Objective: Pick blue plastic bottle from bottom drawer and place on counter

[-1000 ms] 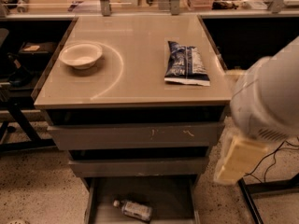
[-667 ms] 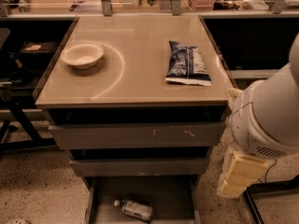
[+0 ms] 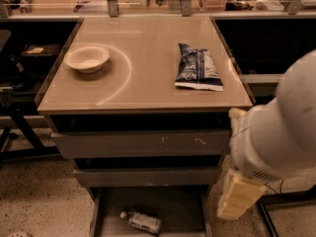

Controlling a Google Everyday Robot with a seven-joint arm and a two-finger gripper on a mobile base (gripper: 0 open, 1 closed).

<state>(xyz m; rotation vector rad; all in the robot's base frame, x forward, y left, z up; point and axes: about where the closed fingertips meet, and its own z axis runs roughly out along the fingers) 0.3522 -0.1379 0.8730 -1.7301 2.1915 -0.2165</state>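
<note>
The gripper [image 3: 239, 197] hangs at the right of the cabinet, level with the lowest drawers, on a blunt cream-coloured block under the arm [image 3: 281, 127]. I cannot tell whether it is open or closed, and it holds nothing that I can see. Compared with a moment ago the block sits lower and a little nearer the cabinet, and the arm's big white shell fills more of the right side; nothing else has shifted. The shell is smooth, rounded and matt, with a ribbed patch on its underside, and the arm bends downward from the right edge. The blue plastic bottle [image 3: 142, 222] lies on its side in the bottom drawer [image 3: 182, 206], a shallow grey tray pulled out at floor level, white cap pointing left, well apart from the gripper. Above it are two wider grey drawers [image 3: 143, 144] with scratched fronts. The glossy beige tabletop [image 3: 148, 53] carries a pale round bowl [image 3: 87, 58] at the left and a flat dark blue snack bag [image 3: 198, 67] at the right.
</note>
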